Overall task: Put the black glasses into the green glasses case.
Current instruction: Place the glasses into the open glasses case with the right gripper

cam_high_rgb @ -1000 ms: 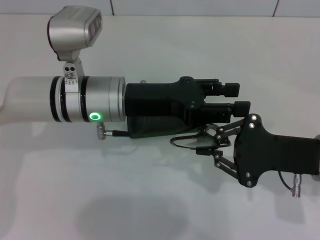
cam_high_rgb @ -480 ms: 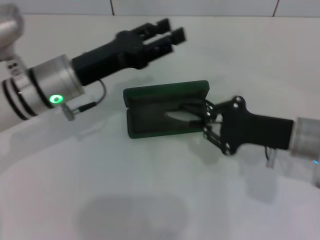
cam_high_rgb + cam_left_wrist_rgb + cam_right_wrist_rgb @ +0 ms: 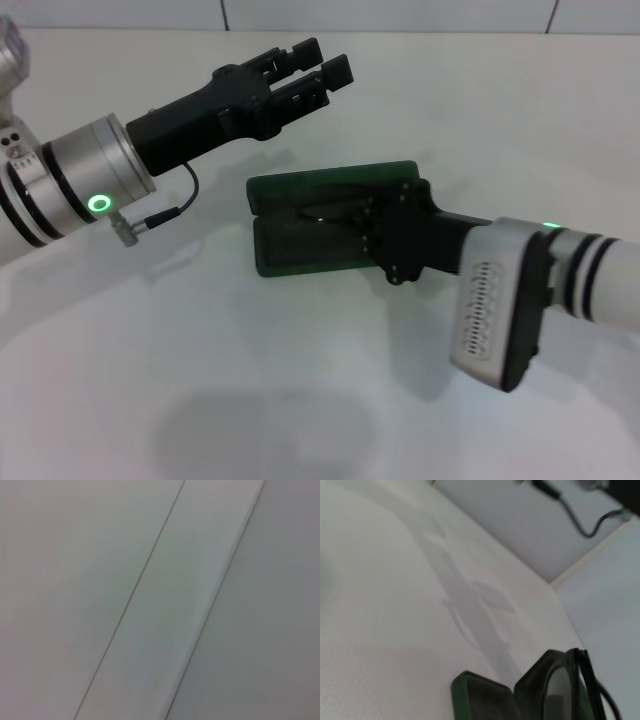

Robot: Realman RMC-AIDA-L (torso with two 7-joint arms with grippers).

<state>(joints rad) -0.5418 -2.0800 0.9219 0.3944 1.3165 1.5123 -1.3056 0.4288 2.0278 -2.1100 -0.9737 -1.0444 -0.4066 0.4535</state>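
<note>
The green glasses case (image 3: 300, 188) lies open in the middle of the white table, lid at the far side. My right gripper (image 3: 366, 222) reaches in from the right, low over the case's right half, shut on the black glasses (image 3: 330, 212), which hang over the dark lining. In the right wrist view one lens and the thin frame of the glasses (image 3: 561, 684) show close up, just above the case's rim (image 3: 479, 696). My left gripper (image 3: 312, 66) is open and empty, raised above the table behind and left of the case.
The white table (image 3: 300, 400) spreads out around the case. A wall edge runs along the back (image 3: 400, 30). The left arm's cable and connector (image 3: 150, 218) hang left of the case. The left wrist view shows only pale flat surfaces.
My right gripper has moved left with the glasses, from the case's right end to over its inside; more of the right arm shows. The left gripper has shifted well to the left.
</note>
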